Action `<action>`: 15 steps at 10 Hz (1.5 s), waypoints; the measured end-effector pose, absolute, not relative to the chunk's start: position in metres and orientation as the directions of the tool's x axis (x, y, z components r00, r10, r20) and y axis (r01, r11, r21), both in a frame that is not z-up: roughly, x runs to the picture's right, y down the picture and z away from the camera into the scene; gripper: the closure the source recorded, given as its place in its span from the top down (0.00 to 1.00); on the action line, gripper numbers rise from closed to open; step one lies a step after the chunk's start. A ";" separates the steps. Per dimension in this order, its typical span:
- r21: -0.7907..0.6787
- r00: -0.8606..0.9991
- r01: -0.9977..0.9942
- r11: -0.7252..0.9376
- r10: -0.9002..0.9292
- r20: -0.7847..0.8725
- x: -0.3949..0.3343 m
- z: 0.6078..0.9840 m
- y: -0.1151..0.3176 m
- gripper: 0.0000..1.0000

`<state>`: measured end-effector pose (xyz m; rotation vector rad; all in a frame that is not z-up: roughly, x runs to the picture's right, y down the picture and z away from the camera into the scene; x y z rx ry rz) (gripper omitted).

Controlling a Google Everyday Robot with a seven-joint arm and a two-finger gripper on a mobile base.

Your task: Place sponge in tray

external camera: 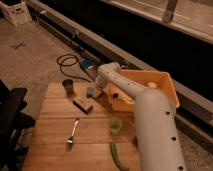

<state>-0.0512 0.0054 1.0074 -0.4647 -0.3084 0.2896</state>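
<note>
The sponge (90,91), a small flat blue block, lies on the wooden table just right of the small dark cup (68,86). The yellow tray (165,82) stands at the table's far right, its near wall partly hidden by my white arm. My gripper (98,90) hangs down from the bent wrist, right beside the sponge on its right side, between the sponge and the tray. I cannot tell whether it touches the sponge.
A brown-grey block (83,105) lies in front of the sponge. A fork (73,135), a green cup (115,124) and a long green object (116,157) lie nearer. A black cable (67,61) and a blue thing (87,65) lie on the floor beyond the table.
</note>
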 end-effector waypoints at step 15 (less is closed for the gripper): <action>-0.305 0.912 -0.219 0.927 0.306 0.273 -0.061 0.875 -0.091 0.18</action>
